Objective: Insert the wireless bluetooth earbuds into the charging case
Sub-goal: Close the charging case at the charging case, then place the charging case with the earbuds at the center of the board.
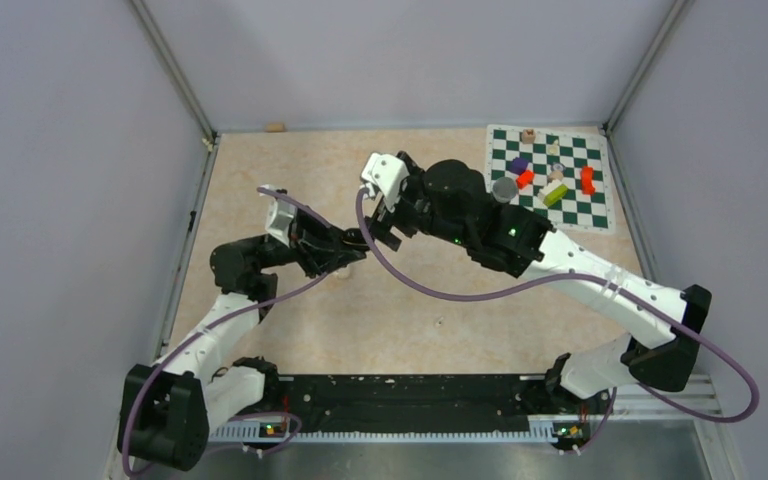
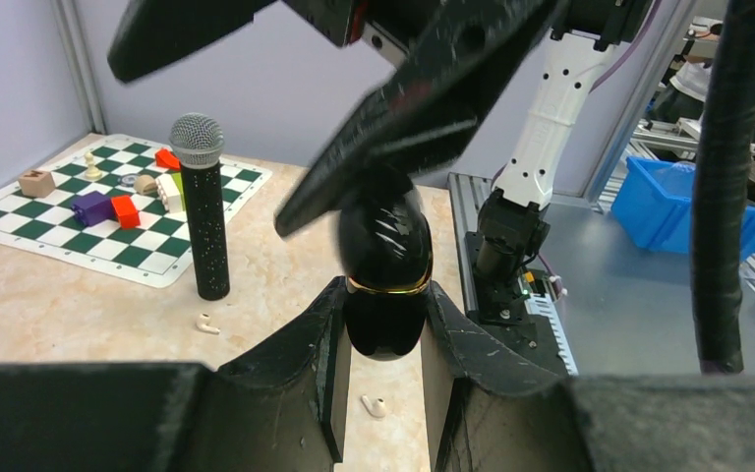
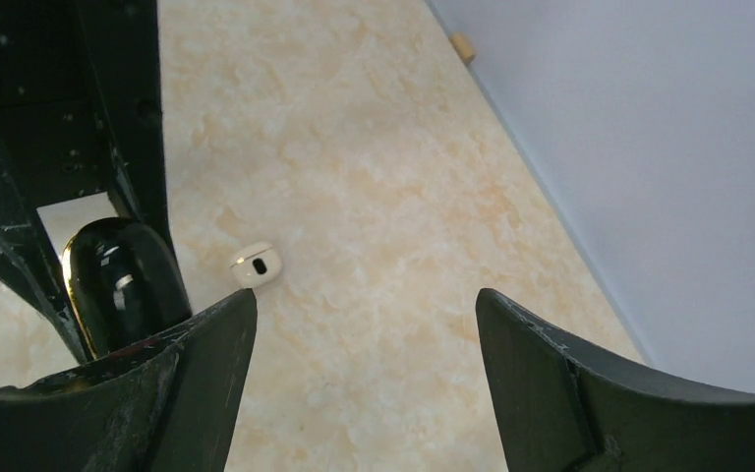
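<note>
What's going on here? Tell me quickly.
The left gripper is clamped on a black egg-shaped charging case, holding it off the table. The right gripper is open, one finger close by the case's top. Two whitish earbuds lie loose on the table, not yet in the case.

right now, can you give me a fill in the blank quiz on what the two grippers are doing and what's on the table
The left gripper is shut on the glossy black egg-shaped case, which has a ____ band. The right gripper has its jaws ____. The black microphone with silver mesh head stands ____ on the beige table. The small earbud lying by its base is ____.
Missing words: gold; open; upright; white.
</note>
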